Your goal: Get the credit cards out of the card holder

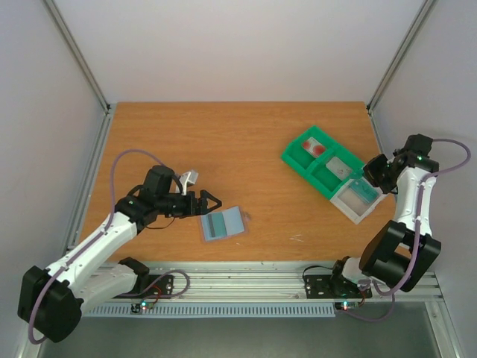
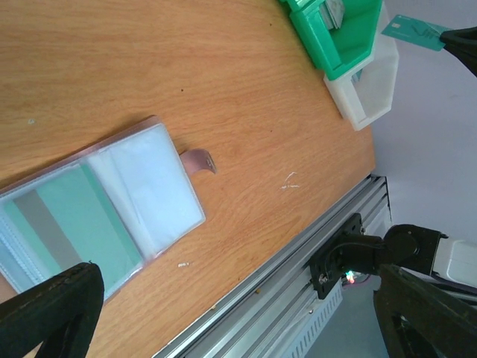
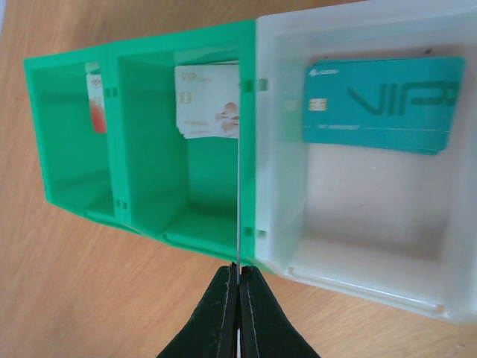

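The card holder lies spread open on the table, grey-blue inside up, with its tan tab sticking out. One of its panels shows a teal card with a grey stripe. My left gripper is open just left of the holder, and its fingers hold nothing. My right gripper is shut on a thin teal credit card. In the right wrist view this card is edge-on, above the wall between the tray's green and white parts.
The green compartmented tray stands at the right, with a white end compartment. It holds a red card, a pale card and a teal VIP card. The aluminium rail runs along the near table edge.
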Robot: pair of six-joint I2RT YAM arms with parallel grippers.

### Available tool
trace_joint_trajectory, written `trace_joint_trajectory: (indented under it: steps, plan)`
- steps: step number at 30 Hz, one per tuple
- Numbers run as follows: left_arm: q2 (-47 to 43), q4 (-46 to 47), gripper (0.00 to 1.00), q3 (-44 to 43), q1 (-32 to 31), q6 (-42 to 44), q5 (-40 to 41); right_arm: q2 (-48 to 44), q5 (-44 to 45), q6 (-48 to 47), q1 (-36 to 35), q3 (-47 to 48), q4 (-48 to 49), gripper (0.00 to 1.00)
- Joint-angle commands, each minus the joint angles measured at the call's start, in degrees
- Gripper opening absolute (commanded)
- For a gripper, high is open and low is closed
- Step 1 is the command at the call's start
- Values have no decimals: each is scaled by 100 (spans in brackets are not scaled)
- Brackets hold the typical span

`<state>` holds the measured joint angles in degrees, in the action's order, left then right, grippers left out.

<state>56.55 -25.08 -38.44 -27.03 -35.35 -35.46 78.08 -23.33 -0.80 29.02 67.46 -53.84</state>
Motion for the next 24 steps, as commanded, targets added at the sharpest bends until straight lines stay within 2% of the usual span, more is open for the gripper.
trace_joint_trajectory:
  steps: [1, 10, 16, 20, 24]
  plan:
    - [-125, 104, 99, 134, 22, -68, -28, 39, 185, -263, 208, 344, -368, 1]
    - [126, -24, 99, 1, 22, 60, -86, 445, 598, -774, 210, 595, -658, 1]
    - [339, -6, 99, -93, 22, -37, -296, 460, 1199, -1087, 215, 1163, -1284, 1]
    - [662, -83, 99, -310, 22, -51, -372, 470, 934, -1219, 248, 1084, -1159, 1]
    - [860, -274, 99, -593, 22, 62, -365, 685, 288, -1273, 263, 1076, -1080, 1]
